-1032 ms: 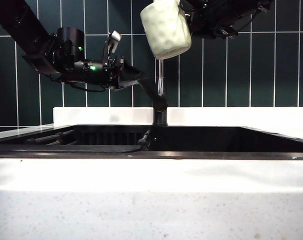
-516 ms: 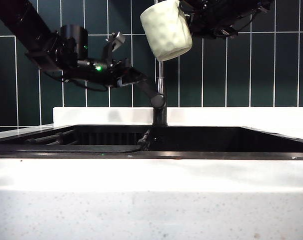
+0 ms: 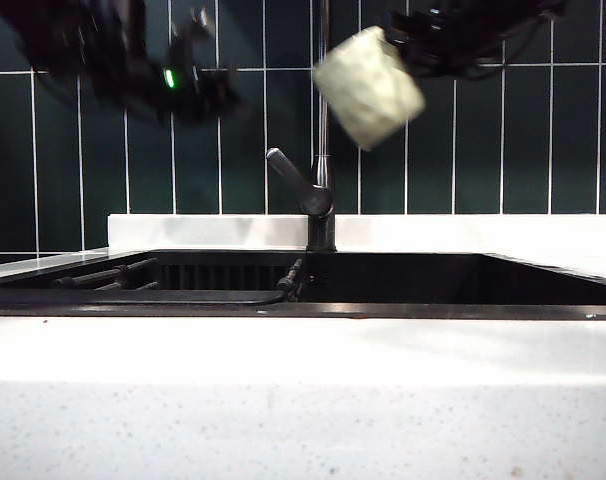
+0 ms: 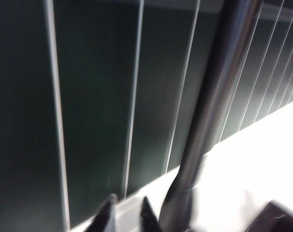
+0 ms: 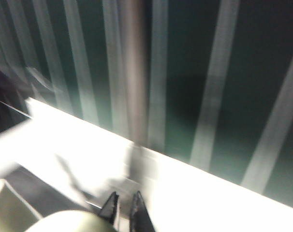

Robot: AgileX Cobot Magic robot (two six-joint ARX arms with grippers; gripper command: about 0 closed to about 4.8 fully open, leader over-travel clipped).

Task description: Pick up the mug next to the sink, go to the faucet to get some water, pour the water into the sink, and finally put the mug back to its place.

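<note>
Mug [image 3: 369,86], tilted, held in the closed right gripper [image 5: 123,205] high above the sink [image 3: 303,285], just right of the faucet [image 3: 322,130] pipe. Left gripper [image 4: 124,212], blurred, fingertips apparently narrowly parted and empty, hangs up left of the faucet, clear of its lever.

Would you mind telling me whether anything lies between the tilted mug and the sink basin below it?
Nothing visible does. The right end effector holds the dimpled cream-green ceramic mug tilted beside the slim metal faucet pipe, above the wide black recessed sink. The left end effector is off to the left, clear of the path.
</note>
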